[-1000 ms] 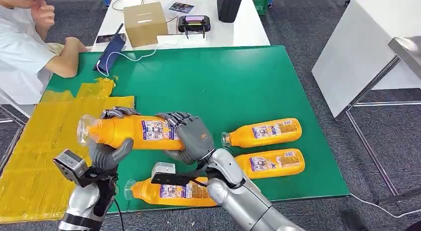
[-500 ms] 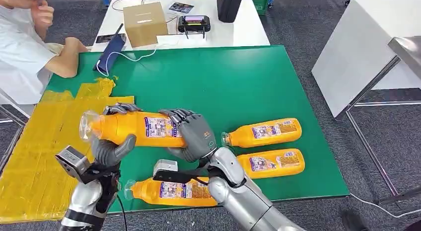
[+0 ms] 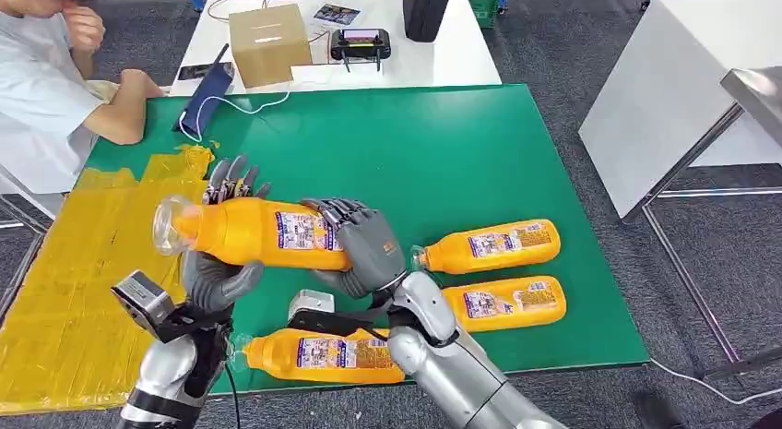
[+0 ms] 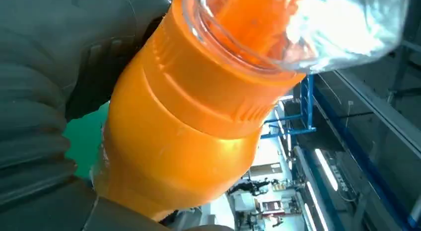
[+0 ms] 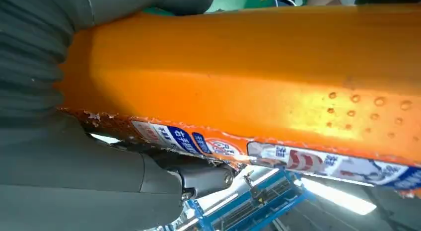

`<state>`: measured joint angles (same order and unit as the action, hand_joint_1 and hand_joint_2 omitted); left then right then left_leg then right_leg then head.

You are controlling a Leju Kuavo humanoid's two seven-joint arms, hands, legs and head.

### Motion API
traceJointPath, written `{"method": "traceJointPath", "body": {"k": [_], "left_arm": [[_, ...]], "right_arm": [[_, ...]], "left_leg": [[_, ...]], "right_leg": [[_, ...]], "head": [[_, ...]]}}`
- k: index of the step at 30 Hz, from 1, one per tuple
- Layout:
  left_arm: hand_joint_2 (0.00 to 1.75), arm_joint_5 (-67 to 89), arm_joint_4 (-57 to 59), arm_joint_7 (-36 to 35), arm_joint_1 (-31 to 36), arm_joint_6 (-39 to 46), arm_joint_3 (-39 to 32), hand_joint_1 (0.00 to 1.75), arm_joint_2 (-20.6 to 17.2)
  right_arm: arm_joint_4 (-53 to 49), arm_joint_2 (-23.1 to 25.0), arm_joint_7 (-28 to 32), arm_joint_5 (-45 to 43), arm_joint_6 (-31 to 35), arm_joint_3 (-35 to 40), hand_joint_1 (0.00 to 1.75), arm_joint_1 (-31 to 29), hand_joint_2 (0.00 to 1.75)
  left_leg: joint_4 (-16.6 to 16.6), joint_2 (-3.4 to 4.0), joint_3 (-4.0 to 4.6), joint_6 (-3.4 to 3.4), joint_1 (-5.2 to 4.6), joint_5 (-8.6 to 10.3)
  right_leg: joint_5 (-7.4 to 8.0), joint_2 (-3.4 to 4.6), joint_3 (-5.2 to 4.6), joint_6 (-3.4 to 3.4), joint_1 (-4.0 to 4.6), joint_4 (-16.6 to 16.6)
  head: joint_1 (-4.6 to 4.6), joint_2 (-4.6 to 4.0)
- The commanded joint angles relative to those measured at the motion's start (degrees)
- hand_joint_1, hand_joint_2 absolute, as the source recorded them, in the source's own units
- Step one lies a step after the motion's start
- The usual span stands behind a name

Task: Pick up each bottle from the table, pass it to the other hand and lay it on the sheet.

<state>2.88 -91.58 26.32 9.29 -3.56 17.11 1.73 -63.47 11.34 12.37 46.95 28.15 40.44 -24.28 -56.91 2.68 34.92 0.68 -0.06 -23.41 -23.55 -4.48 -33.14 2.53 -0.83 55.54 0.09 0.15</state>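
Fingers of the left hand (image 3: 219, 263) have sprung apart since a moment ago; green surface (image 3: 415, 152) carries three bottles; held bottle (image 3: 254, 233) hangs above it, grasped by right hand (image 3: 361, 254); hand-over unfinished; left must clench next.

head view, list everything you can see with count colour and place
held bottle: 1, orange, above the table, between both hands
bottles on table: 3, orange, lying on green table, two at right, one near front edge
sheet: 1, yellow, table's left part
cardboard box: 1, brown, white table behind
person: 1, white shirt, far left
left hand: under the held bottle's neck end, fingers spread
right hand: grips the held bottle's base end
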Motion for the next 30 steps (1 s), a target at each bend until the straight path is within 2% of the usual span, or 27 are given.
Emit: {"method": "traceJointPath", "body": {"k": [1,8,9,10,11,12,13,23,30], "left_arm": [[1.75,1.0,4.45,-0.7,1.98,-0.13,5.55,0.0,0.95],[1.75,0.24,4.55,-0.87,2.17,-0.23,5.3,0.0,0.77],[1.75,0.09,4.57,-0.88,2.21,-0.21,5.26,0.14,0.83],[1.75,0.09,4.57,-0.88,2.21,-0.21,5.26,0.56,0.83],[1.75,0.51,4.61,-0.89,2.32,0.3,5.29,0.82,0.9],[1.75,1.97,4.63,-0.79,2.43,1.44,5.61,1.4,1.08],[1.75,2.72,4.62,-0.79,2.47,2.09,5.83,1.75,1.24],[1.75,10.24,4.15,-0.63,2.14,9.36,7.11,1.75,2.05],[1.75,10.36,4.12,-0.71,2.18,9.75,7.19,1.75,2.01]], "right_arm": [[2.37,-0.42,-0.12,0.31,-0.01,0.01,1.75,-2.2,1.75],[3.28,-0.24,-0.3,0.53,-0.37,0.45,1.75,-2.38,1.75],[3.58,-0.17,-0.41,0.76,-0.2,0.59,1.75,-2.43,1.75],[3.58,-0.17,-0.41,0.76,-0.2,0.59,1.75,-2.43,1.75],[3.83,0.0,-0.45,0.87,-0.2,0.7,1.75,-2.43,1.75],[3.88,0.03,-0.53,0.93,-0.13,0.77,1.75,-2.46,1.75],[3.76,0.02,-0.55,0.93,-0.27,0.86,1.75,-2.5,1.75],[2.73,-0.42,-1.17,1.24,-0.39,1.13,1.75,-1.82,1.75],[2.63,-0.42,-1.16,1.38,-0.42,1.2,1.75,-1.68,1.75]], "left_leg": [[0.0,-0.31,-0.22,-0.05,0.06,-0.09],[0.02,-0.17,-0.13,-0.03,0.03,-0.04],[0.01,-0.21,-0.19,-0.05,0.06,-0.07],[0.01,-0.17,-0.15,-0.04,0.04,-0.05],[0.02,-0.14,-0.1,-0.02,0.02,-0.02],[0.02,-0.23,-0.19,-0.04,0.06,-0.06],[-0.01,-0.22,-0.15,-0.04,0.06,-0.06],[0.01,-0.23,-0.18,-0.05,0.05,-0.07],[0.0,-0.28,-0.26,-0.06,0.09,-0.11]], "right_leg": [[-0.12,0.23,0.28,-0.09,-0.01,-0.02],[-0.05,0.17,0.16,-0.05,-0.01,-0.02],[-0.08,0.26,0.22,-0.08,0.0,-0.02],[-0.06,0.21,0.19,-0.06,-0.01,-0.03],[-0.04,0.14,0.12,-0.04,-0.01,-0.02],[-0.08,0.24,0.23,-0.08,0.0,-0.03],[-0.07,0.2,0.2,-0.07,0.01,-0.03],[-0.08,0.24,0.23,-0.08,-0.01,-0.03],[-0.12,0.29,0.32,-0.1,0.02,-0.03]], "head": [[0.0,0.0],[0.0,0.0],[0.0,0.0],[0.0,0.0],[0.0,0.0],[0.0,0.0],[0.0,0.0],[0.0,0.0],[0.0,0.0]]}}
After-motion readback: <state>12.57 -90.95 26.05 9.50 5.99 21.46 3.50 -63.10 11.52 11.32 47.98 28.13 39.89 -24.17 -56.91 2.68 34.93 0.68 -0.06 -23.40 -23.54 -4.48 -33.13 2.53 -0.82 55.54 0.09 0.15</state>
